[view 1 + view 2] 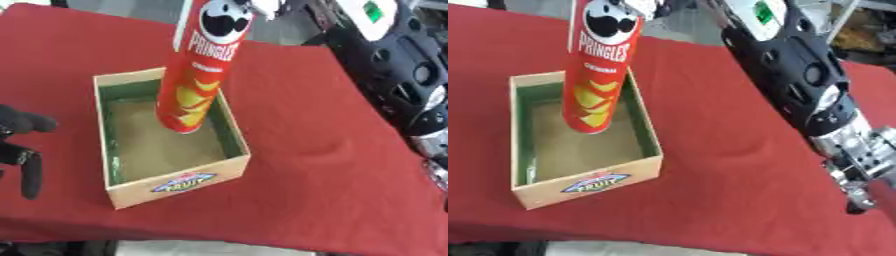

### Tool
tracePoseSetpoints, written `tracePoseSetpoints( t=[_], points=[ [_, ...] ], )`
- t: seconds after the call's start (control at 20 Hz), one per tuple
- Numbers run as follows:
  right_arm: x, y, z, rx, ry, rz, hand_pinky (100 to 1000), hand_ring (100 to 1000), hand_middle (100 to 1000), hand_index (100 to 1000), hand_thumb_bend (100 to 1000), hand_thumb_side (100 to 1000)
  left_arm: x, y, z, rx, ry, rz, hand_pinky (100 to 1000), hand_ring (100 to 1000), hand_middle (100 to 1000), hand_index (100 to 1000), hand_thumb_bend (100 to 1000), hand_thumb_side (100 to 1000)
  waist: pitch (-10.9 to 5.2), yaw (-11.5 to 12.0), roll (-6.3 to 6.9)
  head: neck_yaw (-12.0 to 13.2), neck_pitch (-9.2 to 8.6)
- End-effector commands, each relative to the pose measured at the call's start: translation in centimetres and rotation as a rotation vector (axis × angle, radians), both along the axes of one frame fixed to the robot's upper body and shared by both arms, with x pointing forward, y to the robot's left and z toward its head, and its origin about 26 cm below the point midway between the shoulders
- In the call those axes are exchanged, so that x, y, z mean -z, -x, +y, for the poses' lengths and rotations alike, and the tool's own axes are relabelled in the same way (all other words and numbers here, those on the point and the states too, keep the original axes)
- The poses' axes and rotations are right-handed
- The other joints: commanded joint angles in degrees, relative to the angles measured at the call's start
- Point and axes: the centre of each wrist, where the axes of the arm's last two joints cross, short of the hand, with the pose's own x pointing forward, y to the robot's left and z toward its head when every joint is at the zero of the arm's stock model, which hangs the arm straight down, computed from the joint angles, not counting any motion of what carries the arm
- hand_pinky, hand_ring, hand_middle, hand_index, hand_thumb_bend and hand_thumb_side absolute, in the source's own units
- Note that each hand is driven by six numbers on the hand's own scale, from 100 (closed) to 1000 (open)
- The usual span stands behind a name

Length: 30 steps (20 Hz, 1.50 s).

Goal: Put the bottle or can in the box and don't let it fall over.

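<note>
Right hand (651, 6) is up at the top edge, gripping the tall red Pringles crisp tube (199, 65) near its upper end, though how the fingers close is hard to make out. That can hangs upright, slightly tilted, its base over the inside of the shallow cardboard box with the green lining (229, 167); contact with the floor can't be judged. Box sits on the red tablecloth (332, 150). Left hand (19, 145) shows at the left edge, fingers mostly open, holding nothing.
</note>
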Motion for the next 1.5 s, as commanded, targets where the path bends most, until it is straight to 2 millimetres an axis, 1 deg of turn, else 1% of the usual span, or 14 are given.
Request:
tracePoseSetpoints(
  t=[0.05,0.35,0.55,0.75,0.8,0.85,0.9,1.0,1.1,1.15,1.2,1.25,1.35,1.5],
  points=[
    [-0.2,-0.8,-0.2,-0.014,0.047,-0.090,100,383,252,328,100,100,-1.0,0.3,-0.8,0.028,-0.008,-0.026,431,861,731,853,100,589,-0.32,0.49,0.37,-1.45,0.33],
    [2.5,-2.4,0.3,-0.013,0.073,-0.072,130,403,273,371,100,100,-1.0,0.3,-1.0,0.032,-0.015,-0.026,429,861,731,853,100,589,-0.14,1.01,0.41,-2.17,0.33],
    [3.7,-3.0,0.2,-0.008,0.080,-0.064,141,409,277,380,100,100,-1.0,0.3,-1.0,0.027,-0.018,-0.027,429,861,731,853,100,589,-0.07,0.96,0.41,-2.54,0.33],
    [4.7,-3.2,0.1,-0.005,0.108,-0.069,187,454,328,427,100,100,-1.0,0.3,-1.0,0.023,-0.020,-0.032,429,861,730,852,100,584,-0.02,0.95,0.34,-2.70,0.33],
    [4.8,-3.3,0.0,-0.002,0.115,-0.076,279,506,388,484,100,100,-1.1,0.3,-1.0,0.021,-0.021,-0.035,428,861,731,852,100,583,-0.02,0.92,0.33,-2.68,0.33],
    [4.8,-3.3,-0.1,0.003,0.121,-0.083,402,565,459,537,100,100,-1.1,0.3,-1.0,0.019,-0.023,-0.037,427,861,732,852,100,581,-0.02,0.89,0.32,-2.66,0.33],
    [4.8,-3.3,-0.2,0.011,0.132,-0.095,475,611,515,586,100,100,-1.0,0.3,-0.9,0.016,-0.025,-0.039,427,861,732,852,100,580,-0.03,0.84,0.32,-2.62,0.33],
    [4.4,-3.0,-0.2,0.026,0.168,-0.131,739,771,709,716,100,100,-1.0,0.3,-0.9,0.011,-0.026,-0.043,427,861,733,852,100,577,-0.05,0.76,0.33,-2.40,0.14],
    [3.8,-2.6,0.0,0.046,0.222,-0.179,918,905,834,795,100,100,-1.0,0.3,-0.9,0.009,-0.028,-0.047,427,861,734,851,100,577,-0.03,0.65,0.36,-2.19,-0.23],
    [3.6,-2.4,0.0,0.056,0.237,-0.199,918,905,834,795,100,100,-1.0,0.3,-1.0,0.008,-0.028,-0.048,427,861,734,851,100,577,-0.03,0.61,0.38,-2.17,-0.27],
    [3.4,-2.2,0.0,0.069,0.246,-0.218,962,943,848,818,100,100,-1.0,0.3,-0.9,0.008,-0.028,-0.048,428,861,734,852,100,578,-0.06,0.56,0.40,-2.21,-0.21],
    [3.2,-2.1,0.0,0.081,0.249,-0.234,969,950,858,829,100,100,-1.0,0.3,-0.9,0.007,-0.028,-0.048,428,861,735,852,100,580,-0.09,0.51,0.42,-2.27,-0.15],
    [2.8,-1.8,0.0,0.097,0.239,-0.259,972,954,868,847,100,140,-1.0,0.3,-0.8,0.005,-0.026,-0.046,428,861,735,852,100,580,-0.16,0.43,0.47,-2.39,-0.08],
    [2.7,-1.6,0.2,0.102,0.217,-0.274,968,953,867,850,100,159,-0.9,0.3,-0.8,0.004,-0.025,-0.044,428,862,735,852,100,580,-0.26,0.38,0.53,-2.67,0.06]
  ],
)
